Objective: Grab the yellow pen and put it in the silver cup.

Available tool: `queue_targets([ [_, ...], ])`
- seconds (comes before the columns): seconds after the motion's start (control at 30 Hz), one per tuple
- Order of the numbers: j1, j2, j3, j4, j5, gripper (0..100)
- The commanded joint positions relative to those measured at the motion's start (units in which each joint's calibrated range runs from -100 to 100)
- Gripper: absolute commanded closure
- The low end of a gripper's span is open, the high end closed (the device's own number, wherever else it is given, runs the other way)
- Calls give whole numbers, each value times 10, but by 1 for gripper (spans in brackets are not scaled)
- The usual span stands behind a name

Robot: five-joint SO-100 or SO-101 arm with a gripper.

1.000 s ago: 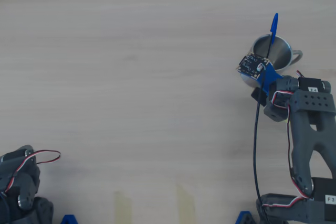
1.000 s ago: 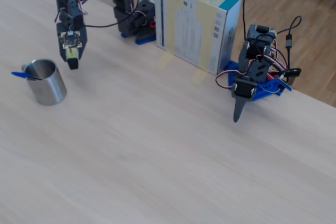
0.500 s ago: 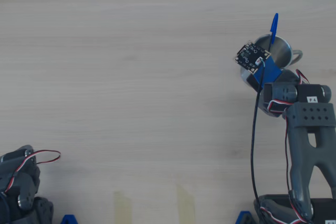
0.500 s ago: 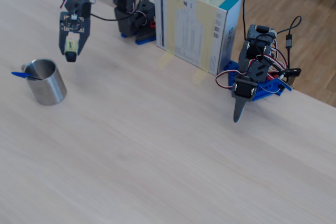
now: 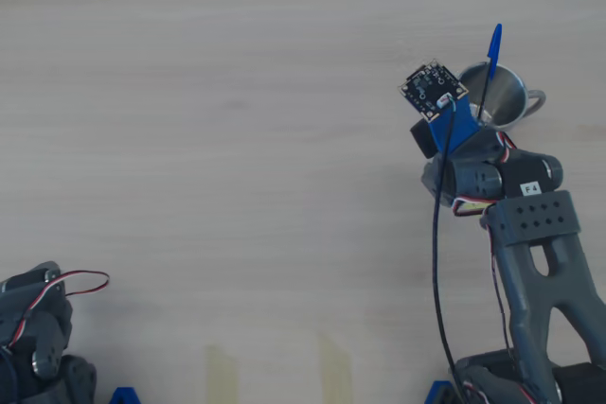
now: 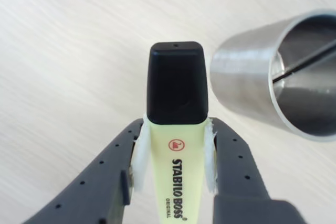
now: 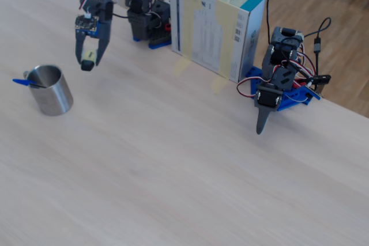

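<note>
Arm: reaches out from its base at the table edge, elbow bent, raised off the table in the fixed view.
Wrist: angled downward, circuit board on top facing the overhead camera.
Gripper (image 6: 175, 153): pointing down, clear of the table (image 7: 173, 159).
Jaws: clamped on the yellow pen (image 6: 176, 129), one on each side of the barrel, black cap sticking out past the fingertips.
</note>
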Motion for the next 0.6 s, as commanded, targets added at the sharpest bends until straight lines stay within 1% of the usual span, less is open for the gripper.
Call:
queue_targets([
  [0.0, -20, -27, -28, -30, -20, 91],
  [0.1, -39, -43, -23, -53, -40, 91],
  [0.3, -44, -80, -21, -90, -80, 91],
  [0.57, -56, -120, -19, -103, -143, 91],
])
